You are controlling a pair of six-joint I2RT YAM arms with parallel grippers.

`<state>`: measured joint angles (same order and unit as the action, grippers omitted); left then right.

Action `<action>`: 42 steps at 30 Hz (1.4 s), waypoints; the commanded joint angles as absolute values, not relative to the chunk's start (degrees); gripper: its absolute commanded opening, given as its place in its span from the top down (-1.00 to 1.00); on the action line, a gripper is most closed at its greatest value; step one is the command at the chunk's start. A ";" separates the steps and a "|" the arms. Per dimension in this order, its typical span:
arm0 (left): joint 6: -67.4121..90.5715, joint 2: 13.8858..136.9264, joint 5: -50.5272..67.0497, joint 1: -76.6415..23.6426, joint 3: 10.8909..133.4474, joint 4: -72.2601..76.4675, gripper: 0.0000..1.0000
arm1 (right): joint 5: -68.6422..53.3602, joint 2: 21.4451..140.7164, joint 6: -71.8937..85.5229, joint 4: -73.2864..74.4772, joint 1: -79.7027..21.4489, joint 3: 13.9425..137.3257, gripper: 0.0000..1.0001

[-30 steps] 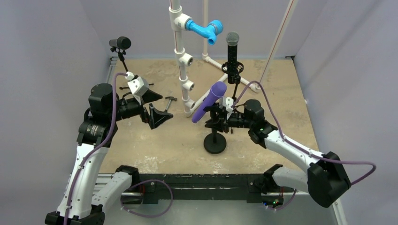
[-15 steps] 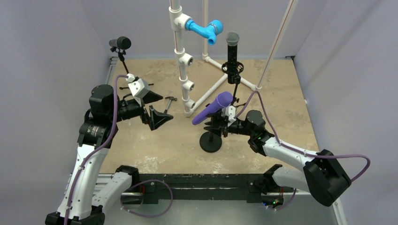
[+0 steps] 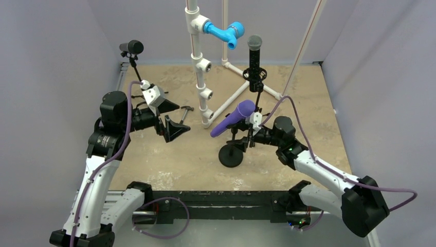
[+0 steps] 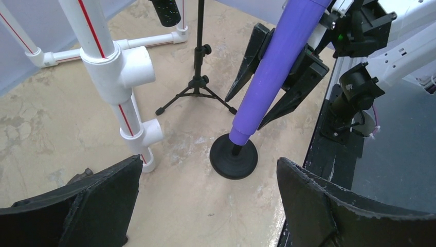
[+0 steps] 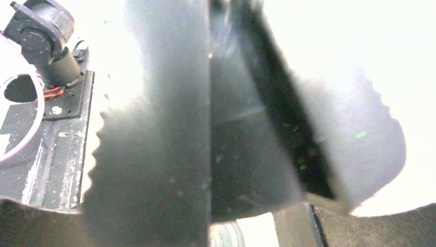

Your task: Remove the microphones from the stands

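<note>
Right pincer [image 3: 238, 135]: letting go of the purple microphone [image 3: 230, 120]. In the left wrist view my two black fingers [image 4: 251, 59] are opening around the purple barrel, about halfway along it.

The microphone is tilting, head up and toward the far right, tail down and toward the near left. Its tail is hanging just above the stand's round black base [image 3: 231, 156], with the thin post showing between them. My fingers are covering the clip, so I cannot tell whether the microphone is seated in it or free of it.

The base is sitting flat on the sandy bench [image 3: 169, 159], near the middle.

The right wrist view is giving only dark blurred shapes at close range.

Left pincer [image 3: 180, 117]: released, jaws spread wide, grasping nothing. It is hovering over the left side of the bench, well apart from the stand and pointing toward it. A small hammer [image 3: 186, 109] is lying just beside its fingertips.

Behind the stand, a black microphone [image 3: 254, 51] is standing upright on a tripod [image 4: 195, 87]. A white pipe frame [image 3: 198, 62] with a blue elbow [image 3: 224, 33] is rising to the left of it.
</note>
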<state>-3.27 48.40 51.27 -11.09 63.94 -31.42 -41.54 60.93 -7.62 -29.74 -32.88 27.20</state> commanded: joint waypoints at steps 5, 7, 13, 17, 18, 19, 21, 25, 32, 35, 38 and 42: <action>-6.12 48.27 52.64 -12.04 64.41 -31.02 -1.00 | -42.98 53.88 -14.58 -8.77 -28.76 34.17 -0.29; -6.09 48.25 52.65 -12.13 64.71 -31.31 -1.00 | -43.77 52.72 -18.22 -2.40 -28.25 36.12 -0.30; -7.26 48.32 51.99 -12.86 65.52 -32.15 -1.00 | -44.39 48.91 -24.21 13.78 -27.71 39.42 -0.30; -8.20 49.13 49.18 -14.18 66.15 -32.94 -1.00 | -43.55 47.28 -25.92 23.13 -27.25 43.41 -0.30; -8.45 49.49 48.37 -14.62 66.52 -33.09 -1.00 | -43.17 47.16 -26.27 25.04 -27.20 44.75 -0.30; -8.52 49.90 47.40 -15.05 66.98 -33.19 -1.00 | -42.54 47.12 -26.66 26.98 -27.19 46.17 -0.30; -8.57 50.80 45.95 -15.73 67.87 -33.30 -1.00 | -41.11 47.19 -27.64 30.46 -27.16 48.83 -0.30; -9.41 52.14 47.67 -16.92 68.84 -33.38 -0.95 | -38.43 47.18 -28.57 35.96 -26.74 53.94 -0.27; -17.18 56.03 49.17 -24.25 70.46 -36.38 -1.00 | -38.33 49.94 -26.94 40.01 -25.19 62.76 -0.27; -18.72 58.42 50.05 -26.85 71.55 -35.91 -1.00 | -38.81 51.38 -26.75 40.68 -24.60 65.22 -0.27; -19.73 60.62 50.14 -29.00 72.20 -34.24 -1.00 | -39.24 52.74 -26.77 41.15 -24.25 67.08 -0.27; -21.57 64.21 51.06 -31.09 73.20 -32.02 -1.00 | -40.44 54.58 -27.96 42.61 -24.10 68.79 -0.26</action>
<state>-17.63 61.91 48.56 -29.34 70.30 -35.97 -38.74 53.39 -27.07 40.16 -24.36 65.63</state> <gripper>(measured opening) 0.998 0.634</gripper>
